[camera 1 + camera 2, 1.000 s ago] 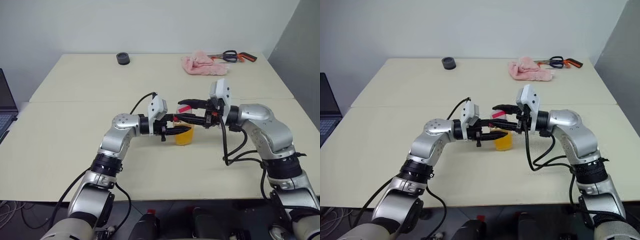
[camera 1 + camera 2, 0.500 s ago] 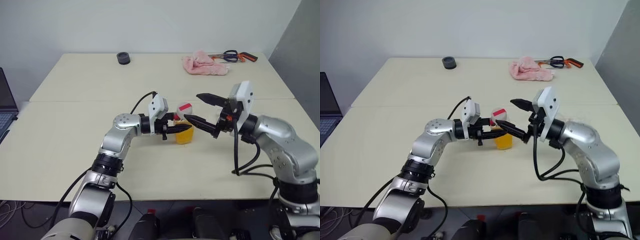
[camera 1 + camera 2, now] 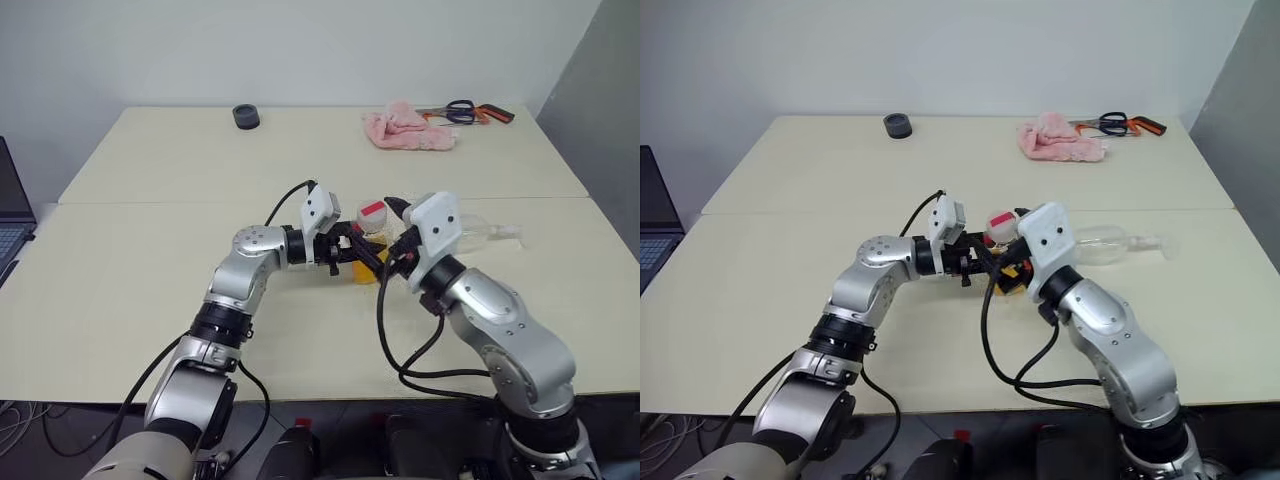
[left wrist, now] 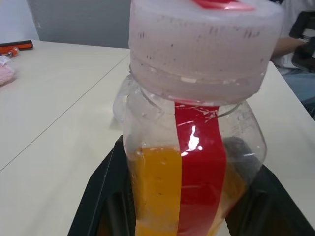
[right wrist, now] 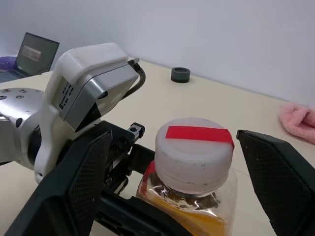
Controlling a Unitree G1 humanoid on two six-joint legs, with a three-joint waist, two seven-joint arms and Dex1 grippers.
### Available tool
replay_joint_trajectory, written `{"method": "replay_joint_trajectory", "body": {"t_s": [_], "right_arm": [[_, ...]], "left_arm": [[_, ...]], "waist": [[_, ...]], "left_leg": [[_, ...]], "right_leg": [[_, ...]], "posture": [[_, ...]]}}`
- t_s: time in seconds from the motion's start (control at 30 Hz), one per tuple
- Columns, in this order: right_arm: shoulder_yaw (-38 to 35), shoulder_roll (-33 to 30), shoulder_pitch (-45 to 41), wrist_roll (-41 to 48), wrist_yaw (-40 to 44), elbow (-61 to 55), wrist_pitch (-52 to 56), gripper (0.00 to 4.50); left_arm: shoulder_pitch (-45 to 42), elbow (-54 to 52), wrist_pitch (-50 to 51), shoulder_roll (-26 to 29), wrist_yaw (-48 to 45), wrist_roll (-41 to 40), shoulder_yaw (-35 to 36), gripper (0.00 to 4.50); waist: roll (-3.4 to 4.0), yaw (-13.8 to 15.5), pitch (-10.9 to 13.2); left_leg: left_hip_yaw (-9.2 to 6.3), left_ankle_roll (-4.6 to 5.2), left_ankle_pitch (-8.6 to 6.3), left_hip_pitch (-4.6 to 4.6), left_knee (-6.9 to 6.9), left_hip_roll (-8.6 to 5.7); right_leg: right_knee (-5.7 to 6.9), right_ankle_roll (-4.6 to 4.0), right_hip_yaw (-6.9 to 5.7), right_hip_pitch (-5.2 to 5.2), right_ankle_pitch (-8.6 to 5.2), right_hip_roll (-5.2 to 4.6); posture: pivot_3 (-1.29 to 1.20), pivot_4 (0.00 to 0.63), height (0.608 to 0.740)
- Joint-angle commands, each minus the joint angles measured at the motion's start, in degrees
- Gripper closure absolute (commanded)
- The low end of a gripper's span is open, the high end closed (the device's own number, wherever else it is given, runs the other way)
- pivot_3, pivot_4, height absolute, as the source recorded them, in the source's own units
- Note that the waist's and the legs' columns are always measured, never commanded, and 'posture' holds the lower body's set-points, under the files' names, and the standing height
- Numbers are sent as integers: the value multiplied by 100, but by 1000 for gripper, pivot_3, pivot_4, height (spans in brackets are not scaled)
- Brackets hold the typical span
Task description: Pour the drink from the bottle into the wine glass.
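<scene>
The bottle (image 4: 197,123) stands upright on the table, clear with a red stripe and a white cap (image 5: 194,150) marked red. The orange drink (image 4: 152,191) fills its lower part. My left gripper (image 3: 352,256) reaches in from the left and is shut on the bottle's body. My right gripper (image 5: 173,137) is open, and its fingers (image 5: 83,182) stand either side of the cap without touching it. The wine glass (image 3: 1110,244) appears to lie on its side on the table, just right of the right gripper.
At the far side lie a pink cloth (image 3: 408,129), scissors (image 3: 466,110) and a small black round object (image 3: 245,116). A laptop (image 3: 10,205) sits at the left edge. A seam (image 3: 150,203) runs across the tabletop behind the bottle.
The right gripper opened off the cap, swung out to the right, then came back in with its jaws wide around the cap. The left gripper and bottle shifted slightly.
</scene>
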Motion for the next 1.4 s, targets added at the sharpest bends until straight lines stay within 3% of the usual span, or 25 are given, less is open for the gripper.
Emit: {"method": "replay_joint_trajectory", "body": {"t_s": [0.03, 0.43, 0.53, 0.73, 0.87, 1.0, 1.2, 1.4], "right_arm": [[-25, 164, -61, -225, -226, -139, -116, 178], [74, 533, -56, -565, -349, 22, -233, 178], [103, 567, -54, -640, -329, 33, -270, 734], [177, 558, -53, -685, -247, 47, -322, 2686], [221, 509, -43, -649, -49, 98, -530, 2680], [92, 250, -103, -141, 974, 512, -1254, 2680], [-462, -636, -838, 932, 3262, 1898, -1698, 2680], [-570, -1069, -1487, 1260, 4347, 2835, -1669, 2680]], "left_arm": [[-173, -141, -135, -14, -7, -42, 98, 2721], [-125, -220, -105, 20, -22, -43, 78, 2721], [-119, -233, -96, 30, -31, -39, 70, 2721], [-103, -269, -71, 51, -41, -40, 62, 2721], [-103, -285, -44, 69, -68, -52, 55, 2721], [-141, -294, -4, 125, -199, -90, 35, 2721], [-250, -373, 145, 249, -609, -213, 15, 2731], [-387, -384, 274, 264, -782, -321, 141, 2791]], "waist": [[0, 1, 0], [0, -2, 0], [0, -2, 0], [0, -3, 0], [0, -3, 0], [0, -4, 0], [0, -16, 0], [0, -19, 0]], "left_leg": [[0, 0, 0, 0, 0, 0], [1, 0, 0, 1, -1, 1], [1, 0, 0, 1, -1, 1], [0, 0, 0, 1, -1, 1], [0, 0, 0, 1, -1, 1], [2, 0, 0, 2, -1, 1], [3, 2, -1, 9, 0, 0], [4, 2, -1, 11, -1, 3]], "right_leg": [[0, 0, 0, 0, 0, 1], [0, 0, 1, 0, 0, 8], [1, 0, 1, 0, 0, 12], [0, 0, 0, 0, 0, 16], [0, 0, 1, 0, 0, 17], [0, 0, 1, 0, 0, 19], [0, 0, -3, 11, 0, 23], [-1, 0, -3, 12, 0, 24]], "posture": [[0, 150, 740], [0, 150, 740], [0, 150, 740], [0, 150, 740], [0, 150, 740], [0, 150, 740], [0, 150, 740], [0, 150, 740]]}}
